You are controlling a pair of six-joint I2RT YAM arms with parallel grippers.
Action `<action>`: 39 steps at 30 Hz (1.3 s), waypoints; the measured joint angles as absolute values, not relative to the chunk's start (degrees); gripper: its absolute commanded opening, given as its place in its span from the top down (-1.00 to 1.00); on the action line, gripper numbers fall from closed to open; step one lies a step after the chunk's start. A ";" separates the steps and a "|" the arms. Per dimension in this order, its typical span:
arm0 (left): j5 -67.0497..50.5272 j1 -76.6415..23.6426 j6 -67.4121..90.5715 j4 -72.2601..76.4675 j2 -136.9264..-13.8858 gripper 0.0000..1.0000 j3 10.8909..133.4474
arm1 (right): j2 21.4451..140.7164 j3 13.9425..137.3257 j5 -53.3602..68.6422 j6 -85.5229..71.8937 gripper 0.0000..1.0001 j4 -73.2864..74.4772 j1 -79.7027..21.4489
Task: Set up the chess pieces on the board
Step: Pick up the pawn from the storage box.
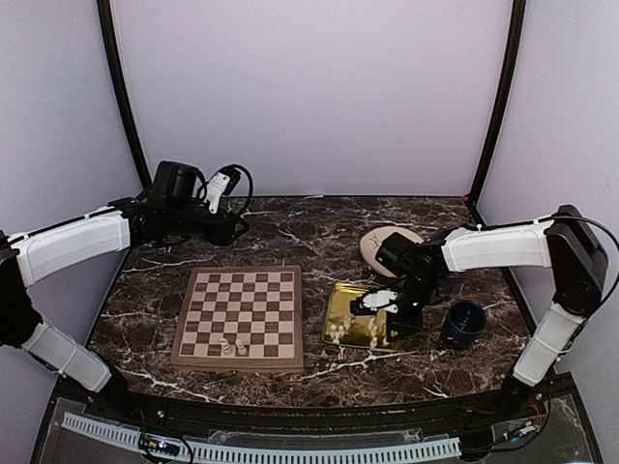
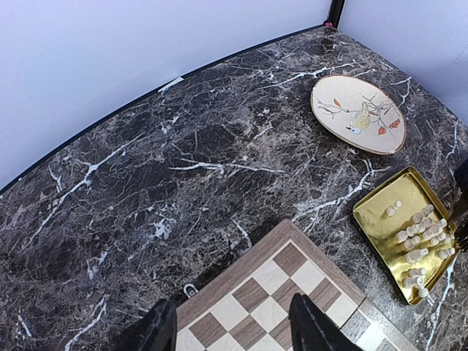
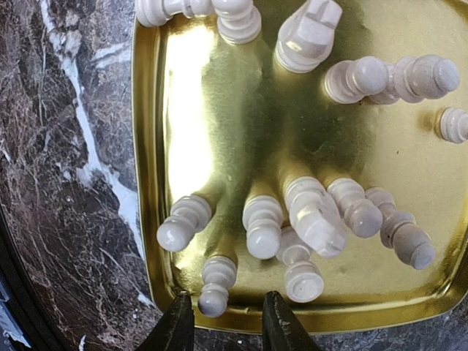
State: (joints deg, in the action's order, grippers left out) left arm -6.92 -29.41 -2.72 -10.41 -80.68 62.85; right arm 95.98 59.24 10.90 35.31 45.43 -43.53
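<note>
The board point(image 1: 242, 314) lies left of centre with two cream chess pieces point(image 1: 232, 344) standing near its front edge. Several more chess pieces point(image 3: 314, 212) stand in a gold tray point(image 3: 219, 110), which also shows in the top view as the tray point(image 1: 346, 307). My right gripper point(image 3: 227, 308) hovers low over the tray's rim, open, with the head of one pawn point(image 3: 216, 289) between its fingertips and close to the left one. My left gripper point(image 2: 234, 329) hangs open and empty above the board's far corner point(image 2: 292, 263).
A dark blue cup point(image 1: 463, 324) stands right of the tray. A painted oval plate point(image 2: 357, 113) lies behind the tray. The right arm reaches across above the plate and the tray.
</note>
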 measured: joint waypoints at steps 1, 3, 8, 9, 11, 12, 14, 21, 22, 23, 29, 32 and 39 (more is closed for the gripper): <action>-6.94 -29.41 -2.74 -10.41 -80.68 -0.10 62.85 | 96.40 59.24 10.92 35.31 0.36 45.21 -43.59; -6.94 -29.41 -2.74 -10.41 -80.68 -0.10 62.85 | 96.99 59.27 10.90 35.33 0.38 45.01 -43.70; -6.94 -29.41 -2.74 -10.41 -80.68 -0.10 62.85 | 97.95 59.33 10.94 35.33 0.48 44.82 -44.27; -6.94 -29.41 -2.74 -10.41 -80.68 -0.10 62.85 | 98.08 59.35 10.96 35.35 0.52 44.77 -44.36; -6.94 -29.41 -2.74 -10.41 -80.68 -0.10 62.85 | 98.30 59.40 11.05 35.46 0.59 44.77 -44.42; -6.96 -29.41 -2.74 -10.41 -80.68 -0.11 62.85 | 98.48 59.44 11.18 35.51 0.62 44.77 -44.47; -7.01 -29.41 -2.74 -10.41 -80.68 -0.10 62.85 | 98.76 59.57 11.57 35.51 0.68 44.82 -44.51; -7.09 -29.41 -2.74 -10.41 -80.68 -0.11 62.85 | 98.85 60.38 12.71 35.57 0.92 45.21 -44.51; -7.09 -29.41 -2.74 -10.41 -80.68 -0.11 62.85 | 98.85 60.47 12.88 35.75 0.93 45.36 -44.51; -7.09 -29.41 -2.74 -10.41 -80.68 -0.10 62.85 | 98.85 60.58 13.06 35.88 0.94 45.56 -44.51; -7.16 -29.41 -2.72 -10.41 -80.71 -0.10 62.85 | 98.72 61.14 13.58 36.18 0.95 47.42 -44.51; -7.49 -29.41 -2.72 -10.44 -80.82 -0.10 62.85 | 98.35 61.28 13.98 36.21 0.94 48.27 -44.47; -7.70 -29.41 -2.72 -10.46 -81.06 -0.10 62.85 | 97.80 64.07 14.35 36.18 0.93 50.85 -44.47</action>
State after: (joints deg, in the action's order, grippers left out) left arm -7.70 -29.41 -2.72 -10.46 -81.06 62.85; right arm 97.80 64.07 14.35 36.18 50.85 -44.47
